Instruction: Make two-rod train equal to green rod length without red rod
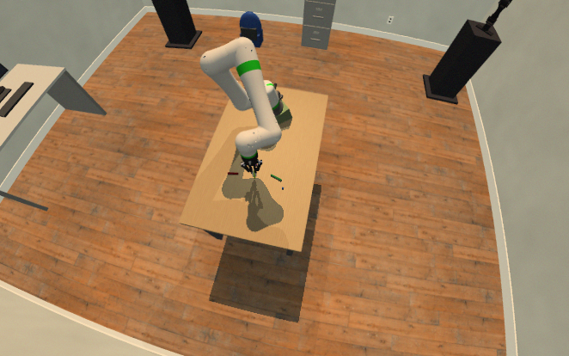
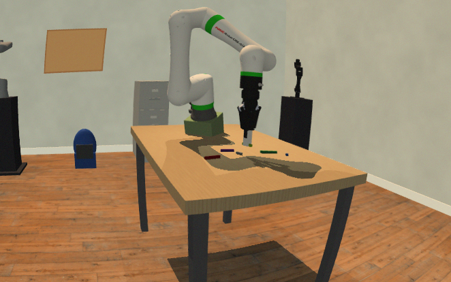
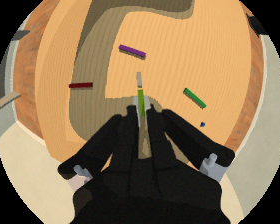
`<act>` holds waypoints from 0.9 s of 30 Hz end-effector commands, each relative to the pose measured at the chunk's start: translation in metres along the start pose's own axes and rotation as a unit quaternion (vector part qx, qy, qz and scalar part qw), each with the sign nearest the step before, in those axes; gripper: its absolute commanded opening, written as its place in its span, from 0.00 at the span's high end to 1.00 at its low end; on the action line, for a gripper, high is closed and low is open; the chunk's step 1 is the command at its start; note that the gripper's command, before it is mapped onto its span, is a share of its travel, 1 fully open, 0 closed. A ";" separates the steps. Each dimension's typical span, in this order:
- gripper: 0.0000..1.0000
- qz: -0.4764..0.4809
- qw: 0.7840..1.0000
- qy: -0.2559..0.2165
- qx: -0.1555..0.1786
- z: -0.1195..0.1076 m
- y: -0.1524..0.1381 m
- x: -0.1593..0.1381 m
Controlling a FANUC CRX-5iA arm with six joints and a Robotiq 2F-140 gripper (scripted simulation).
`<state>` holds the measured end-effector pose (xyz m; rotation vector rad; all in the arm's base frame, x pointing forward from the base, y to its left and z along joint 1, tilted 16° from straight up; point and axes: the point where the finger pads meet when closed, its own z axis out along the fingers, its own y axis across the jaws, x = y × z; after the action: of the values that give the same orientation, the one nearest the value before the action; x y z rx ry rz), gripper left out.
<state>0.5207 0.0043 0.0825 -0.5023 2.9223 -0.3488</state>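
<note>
Currently gripping the lime rod [image 3: 141, 102] in the closed gripper [image 3: 143, 119] above the wooden table [image 2: 199, 189], near the grey rod [image 3: 139, 79], amid plank flooring [image 2: 62, 224] and pale walls [image 2: 377, 69].

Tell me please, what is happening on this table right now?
The arm's gripper has its jaws shut on a lime rod and holds it just above the table, in line with a short grey rod. The purple, red, green and blue rods lie apart on the table.
</note>
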 end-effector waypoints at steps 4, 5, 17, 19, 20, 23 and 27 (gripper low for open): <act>0.97 0.000 1.000 0.000 0.000 0.024 0.000 -0.001; 0.97 0.000 1.000 0.000 0.000 0.027 0.000 -0.001; 0.97 0.000 1.000 0.000 0.000 0.034 0.000 -0.001; 0.97 0.000 1.000 0.000 0.000 0.034 0.000 -0.001; 0.97 0.000 1.000 0.000 0.000 0.034 0.000 -0.001; 0.97 0.000 1.000 0.000 0.000 0.034 0.000 -0.001; 0.97 0.000 1.000 0.000 0.000 0.034 0.000 -0.001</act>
<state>0.5280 -0.0021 0.0502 -0.5021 2.9217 -0.3492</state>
